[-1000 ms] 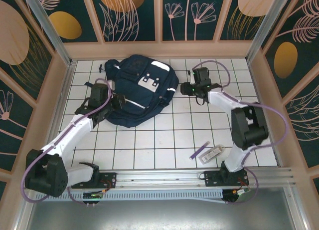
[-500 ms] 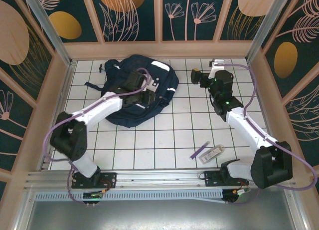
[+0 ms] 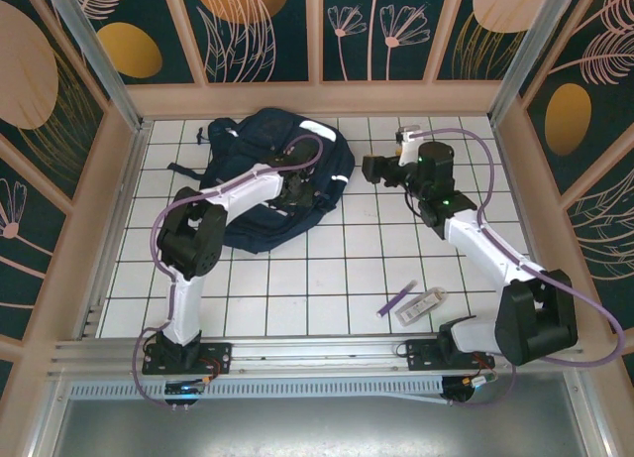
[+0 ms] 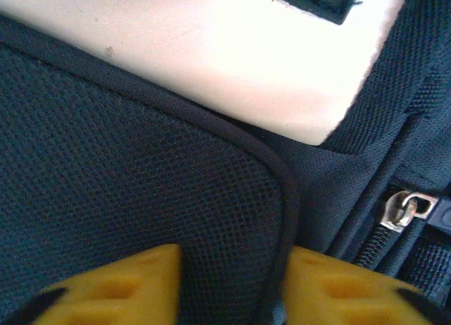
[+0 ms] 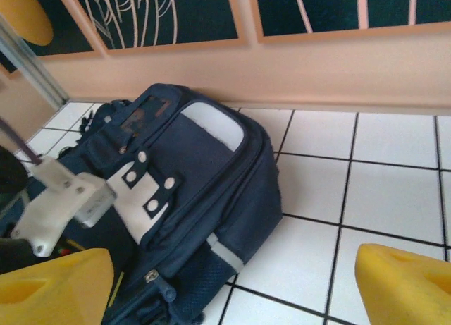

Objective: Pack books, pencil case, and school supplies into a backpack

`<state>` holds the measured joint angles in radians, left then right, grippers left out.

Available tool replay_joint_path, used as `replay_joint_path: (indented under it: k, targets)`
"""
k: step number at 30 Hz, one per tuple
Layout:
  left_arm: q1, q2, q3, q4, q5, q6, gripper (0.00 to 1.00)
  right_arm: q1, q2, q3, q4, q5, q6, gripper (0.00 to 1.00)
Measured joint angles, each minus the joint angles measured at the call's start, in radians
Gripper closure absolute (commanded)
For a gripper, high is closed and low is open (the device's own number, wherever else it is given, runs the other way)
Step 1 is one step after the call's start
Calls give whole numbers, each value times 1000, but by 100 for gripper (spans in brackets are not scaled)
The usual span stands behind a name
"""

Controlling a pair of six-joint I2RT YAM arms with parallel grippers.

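The navy backpack [image 3: 260,211] lies flat on the white tiled surface [image 3: 347,269] at about 11 o'clock in the top view, its pale grey patches facing up; the left arm reaches over it and the left gripper [image 4: 229,290] is pressed against the front, its yellow fingers [image 4: 106,286] partly apart with a piped edge of the mesh pocket between them; whether it actually pinches the fabric I cannot tell; a metal zipper pull [image 4: 405,211] sits just at 2 o'clock of the fingers, and a grey patch [image 4: 211,57] lies at 12 o'clock. The right gripper [image 3: 374,169] hangs at 3 o'clock of the backpack, near it but apart, released with its jaws wide and nothing between them. A purple pen [image 3: 398,298] and a clear plastic pack [image 3: 421,305] lie side by side at about 5 o'clock on the surface, well apart from the backpack.
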<state>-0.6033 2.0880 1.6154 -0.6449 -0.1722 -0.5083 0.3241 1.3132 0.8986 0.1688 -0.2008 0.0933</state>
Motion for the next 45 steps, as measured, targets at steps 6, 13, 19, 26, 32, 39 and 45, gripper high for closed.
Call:
replay_joint_path:
  k: [6, 13, 19, 26, 32, 39, 45]
  targets:
    - [4, 3, 52, -40, 43, 21, 100, 9, 20, -74, 47, -143, -88, 8]
    - [26, -64, 59, -38, 222, 60, 100, 60, 179, -106, -69, -517, -706, 22]
    - [31, -89, 74, -40, 368, 53, 100, 95, 317, -66, 64, -612, -870, 28]
    - [32, -94, 72, -17, 480, -4, 100, 135, 397, -74, 334, -607, -847, 41]
    - [35, -115, 52, 2, 486, -43, 100, 143, 417, -74, 346, -580, -877, 62]
    - [35, -137, 12, 35, 486, -108, 100, 164, 408, -76, 260, -554, -954, 98]
    - [35, -137, 8, 46, 489, -169, 100, 199, 353, -90, 191, -507, -976, 100]
